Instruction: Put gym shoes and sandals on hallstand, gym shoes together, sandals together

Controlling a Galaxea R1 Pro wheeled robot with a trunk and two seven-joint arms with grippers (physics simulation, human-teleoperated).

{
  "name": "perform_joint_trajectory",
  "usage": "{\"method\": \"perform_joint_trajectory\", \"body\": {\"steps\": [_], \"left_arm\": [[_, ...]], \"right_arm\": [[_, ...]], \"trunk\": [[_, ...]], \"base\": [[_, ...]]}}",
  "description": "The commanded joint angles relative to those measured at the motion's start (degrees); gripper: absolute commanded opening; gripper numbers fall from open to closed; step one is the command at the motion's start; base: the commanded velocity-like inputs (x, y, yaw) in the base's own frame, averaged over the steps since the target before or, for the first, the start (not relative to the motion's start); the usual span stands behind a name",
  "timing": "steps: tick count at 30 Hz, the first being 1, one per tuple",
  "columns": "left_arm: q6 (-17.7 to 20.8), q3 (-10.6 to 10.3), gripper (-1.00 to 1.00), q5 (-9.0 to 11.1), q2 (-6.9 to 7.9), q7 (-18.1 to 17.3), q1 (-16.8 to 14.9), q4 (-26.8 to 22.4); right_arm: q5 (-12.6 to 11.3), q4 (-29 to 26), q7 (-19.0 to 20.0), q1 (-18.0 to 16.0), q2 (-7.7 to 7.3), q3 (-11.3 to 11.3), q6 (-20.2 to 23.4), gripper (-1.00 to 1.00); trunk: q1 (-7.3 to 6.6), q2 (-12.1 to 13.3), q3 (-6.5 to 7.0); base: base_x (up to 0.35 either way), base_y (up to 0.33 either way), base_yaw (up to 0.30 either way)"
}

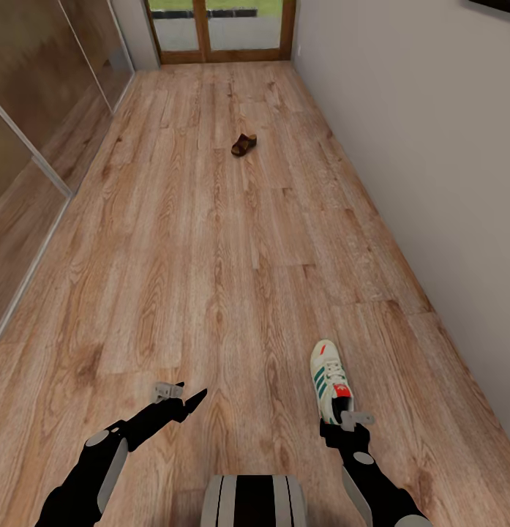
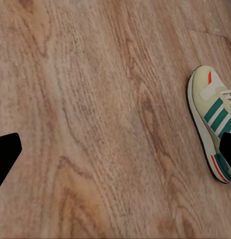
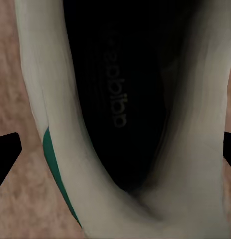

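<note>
One cream-white gym shoe [image 1: 329, 379] with green stripes lies on the wood-plank corridor floor [image 1: 211, 278], close in front of me to the right, toe pointing away. My right gripper [image 1: 338, 426] hangs over its heel. In the right wrist view the shoe's dark opening [image 3: 140, 99] sits between the wide-apart fingertips [image 3: 6, 154], so the right gripper [image 3: 115, 149] is open. My left gripper [image 1: 187, 394] hovers open over bare floor to the shoe's left; its camera catches the shoe [image 2: 212, 127] off to one side. A brown sandal [image 1: 244, 144] lies far down the corridor.
A plain wall [image 1: 430, 146] runs along the right, brown sliding panels [image 1: 35, 132] along the left. A wood-framed glass door [image 1: 218, 29] closes the far end. My trunk [image 1: 255, 501] shows at the near edge.
</note>
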Motion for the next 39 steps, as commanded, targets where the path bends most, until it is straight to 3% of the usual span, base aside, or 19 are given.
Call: {"method": "perform_joint_trajectory", "body": {"steps": [1,17,18,39], "left_arm": [[0.6,0.1,1.00,0.5,0.00,-0.3,0.0,0.0],[0.6,0.1,1.00,0.5,0.00,-0.3,0.0,0.0],[0.6,0.1,1.00,0.5,0.00,-0.3,0.0,0.0],[0.1,0.4,1.00,0.6,0.08,-0.4,0.3,0.0]], "right_arm": [[-0.5,0.0,-0.4,0.0,-0.05,0.4,-0.2,1.00],[-0.5,0.0,-0.4,0.0,-0.05,0.4,-0.3,1.00],[-0.5,0.0,-0.4,0.0,-0.05,0.4,-0.3,-1.00],[-0.5,0.0,-0.4,0.0,-0.05,0.4,-0.2,-1.00]], "trunk": [[0.00,0.0,-0.03],[0.00,0.0,-0.03],[0.00,0.0,-0.03],[0.00,0.0,-0.03]], "base": [[0.043,0.000,0.000],[0.010,0.000,0.000],[0.000,0.000,0.000],[0.000,0.000,0.000]]}}
